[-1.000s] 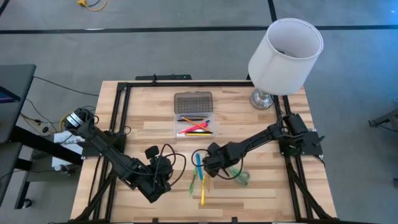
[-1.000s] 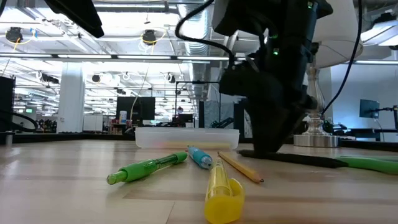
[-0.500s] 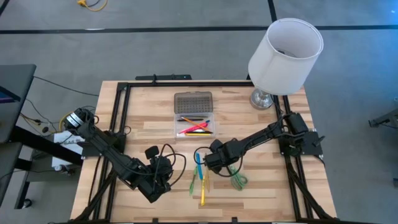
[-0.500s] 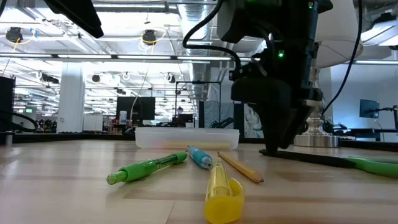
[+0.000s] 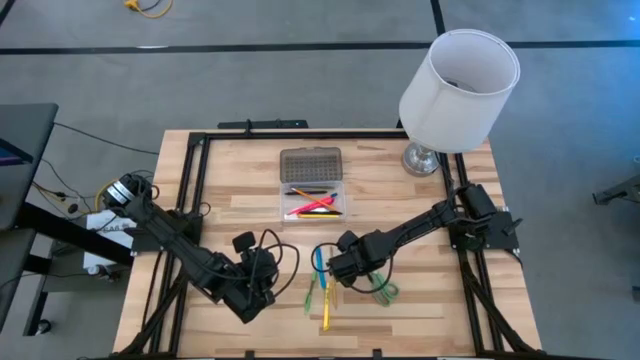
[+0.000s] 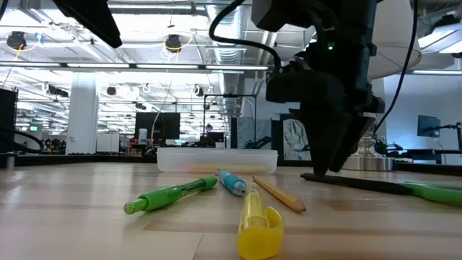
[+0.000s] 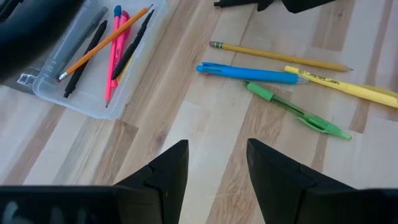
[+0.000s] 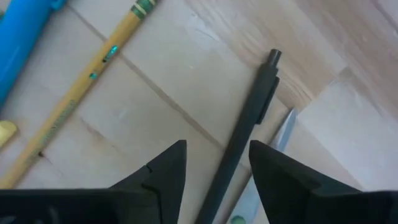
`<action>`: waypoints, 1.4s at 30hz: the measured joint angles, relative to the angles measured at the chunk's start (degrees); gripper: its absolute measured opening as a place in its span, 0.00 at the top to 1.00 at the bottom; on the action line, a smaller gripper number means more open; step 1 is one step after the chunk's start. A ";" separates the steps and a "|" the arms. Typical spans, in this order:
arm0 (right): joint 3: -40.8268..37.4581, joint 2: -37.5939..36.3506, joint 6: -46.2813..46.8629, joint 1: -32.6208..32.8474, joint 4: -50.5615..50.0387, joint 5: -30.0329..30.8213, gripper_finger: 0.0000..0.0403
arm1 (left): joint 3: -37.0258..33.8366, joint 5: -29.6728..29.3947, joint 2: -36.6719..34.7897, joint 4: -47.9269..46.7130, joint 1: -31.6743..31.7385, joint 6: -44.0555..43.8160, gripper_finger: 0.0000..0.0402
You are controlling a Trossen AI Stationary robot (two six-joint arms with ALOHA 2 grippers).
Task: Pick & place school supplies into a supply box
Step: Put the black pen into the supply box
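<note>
Four loose writing tools lie nearest the low camera: a yellow highlighter point(image 6: 258, 222) pointing at the lens, a green pen point(image 6: 170, 196) to its left, a blue marker point(image 6: 232, 182) and a wooden pencil point(image 6: 278, 193) fanning out behind it. From above, the same cluster sits in the lower centre of the frame on the bench point(image 5: 230, 205).

Just right of that cluster, the right tool point(image 5: 345, 275) hangs low over a black pen point(image 8: 244, 127), its fingers spread to either side of the pen and not closed on it. The scissors point(image 5: 382, 289), green-handled, lie just beside, lower right of the tool; a metal blade tip shows next to the pen in the right wrist view.

At the lower left of the overhead frame, the left tool point(image 5: 262, 290) rests with its fingers apart, holding nothing.

Farther back, in the upper centre, the supply box point(image 5: 312, 183) lies open, pens and pencils in black, orange and pink in its clear base, the grey lid flat behind. A white lamp point(image 5: 455, 85) stands at the upper right.
</note>
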 joint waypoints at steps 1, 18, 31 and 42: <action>0.00 0.00 0.00 -0.04 -0.01 -0.02 0.59 | 0.00 0.00 0.00 -0.01 0.06 0.11 0.60; -3.98 -0.36 0.07 -0.94 1.51 -1.91 0.67 | 0.00 0.46 0.00 0.02 0.02 -0.07 0.60; -3.17 -0.04 1.07 -0.78 1.04 -1.95 0.68 | 0.00 0.22 0.00 0.02 0.48 0.22 0.60; -2.27 0.09 3.00 -0.36 1.78 -2.47 0.69 | 0.00 0.14 0.00 0.00 0.48 0.39 0.60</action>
